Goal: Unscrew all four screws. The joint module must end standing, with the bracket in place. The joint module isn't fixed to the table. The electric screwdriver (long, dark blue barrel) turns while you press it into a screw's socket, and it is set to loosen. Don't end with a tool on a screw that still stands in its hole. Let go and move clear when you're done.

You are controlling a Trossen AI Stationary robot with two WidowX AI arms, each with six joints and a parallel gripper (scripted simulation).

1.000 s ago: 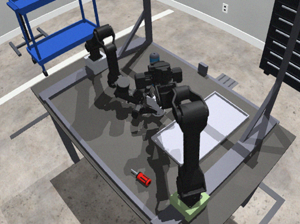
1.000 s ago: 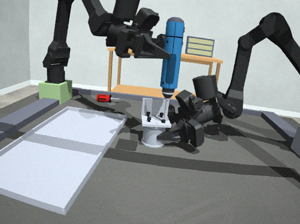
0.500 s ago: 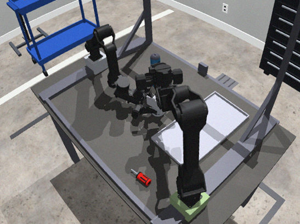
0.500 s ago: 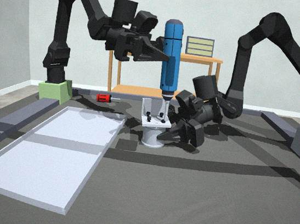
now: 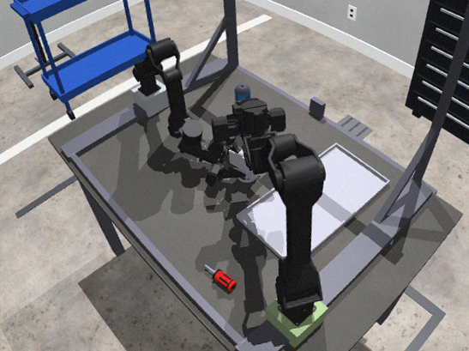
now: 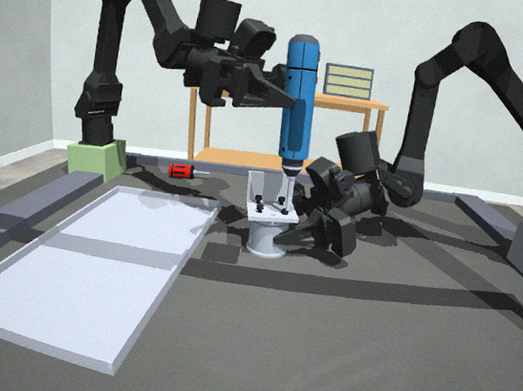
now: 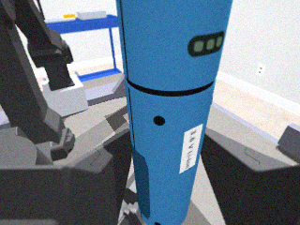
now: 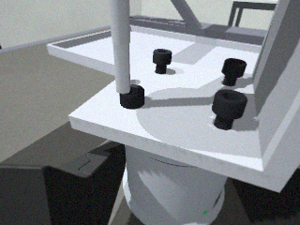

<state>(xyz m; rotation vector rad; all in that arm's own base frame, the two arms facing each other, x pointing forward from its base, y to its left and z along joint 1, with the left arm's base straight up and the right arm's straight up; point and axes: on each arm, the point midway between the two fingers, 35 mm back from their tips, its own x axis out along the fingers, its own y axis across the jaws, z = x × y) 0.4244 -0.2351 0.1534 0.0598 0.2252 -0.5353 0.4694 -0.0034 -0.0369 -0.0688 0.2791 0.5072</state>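
Note:
The joint module (image 6: 261, 239) (image 8: 164, 171) stands upright with the white bracket (image 6: 255, 182) (image 8: 98, 116) on top. In the right wrist view three black screws (image 8: 162, 56) (image 8: 233, 67) (image 8: 229, 102) stand raised, shanks showing; the fourth screw (image 8: 134, 97) (image 6: 284, 211) sits low. My left gripper (image 6: 291, 94) (image 7: 165, 133) is shut on the blue electric screwdriver (image 6: 294, 128) (image 7: 171, 112) (image 5: 242, 96), held about upright. Its bit reaches the left part of the low screw's head; whether it is in the socket is hidden. My right gripper (image 8: 175, 144) (image 6: 286, 226) is shut on the module's round body.
A white tray (image 6: 61, 281) (image 5: 350, 176) lies beside the module, on the green base's side. A red hand screwdriver (image 5: 224, 281) (image 6: 181, 170) lies near the table edge. My two arms are close together around the module. Frame rails (image 5: 104, 139) border the table.

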